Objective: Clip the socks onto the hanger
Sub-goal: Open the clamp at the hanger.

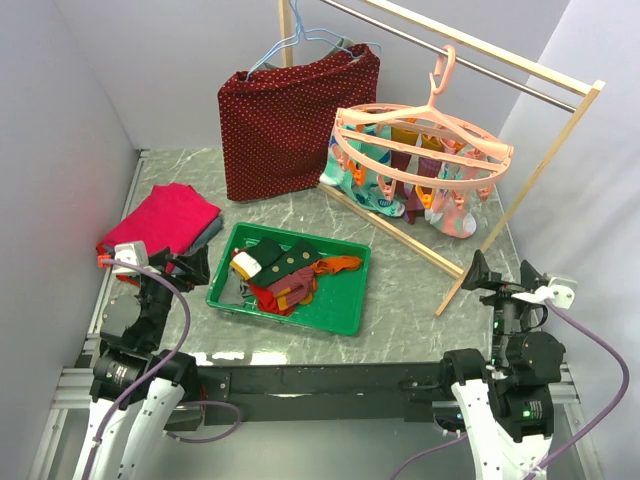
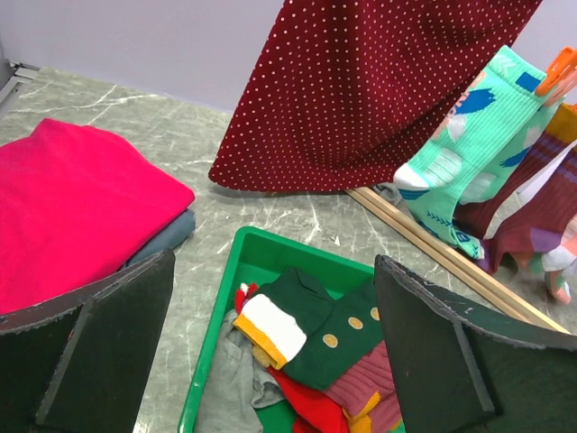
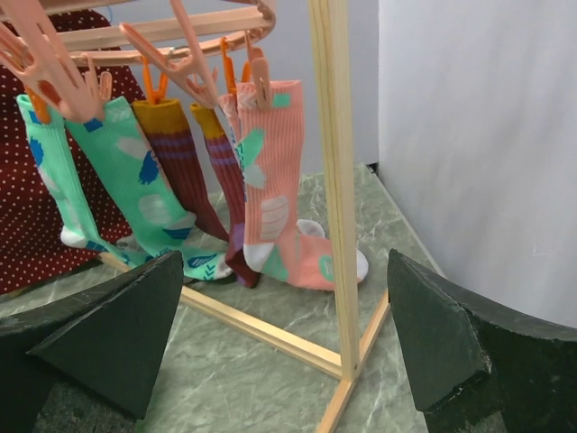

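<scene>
Although several socks (image 3: 270,180) already hang pegged on the hanger (image 1: 428,140), more lie in the green tray (image 1: 330,300) (left gripper (image 2: 275,262) and right gripper (image 3: 287,257) both gape empty).

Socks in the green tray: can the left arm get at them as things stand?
Probably yes. The left gripper sits open beside the green tray, socks straight ahead, nothing between.

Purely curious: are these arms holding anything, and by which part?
Nothing: the jaws of the left arm and right arm stand open, empty; socks lie in the tray.
</scene>
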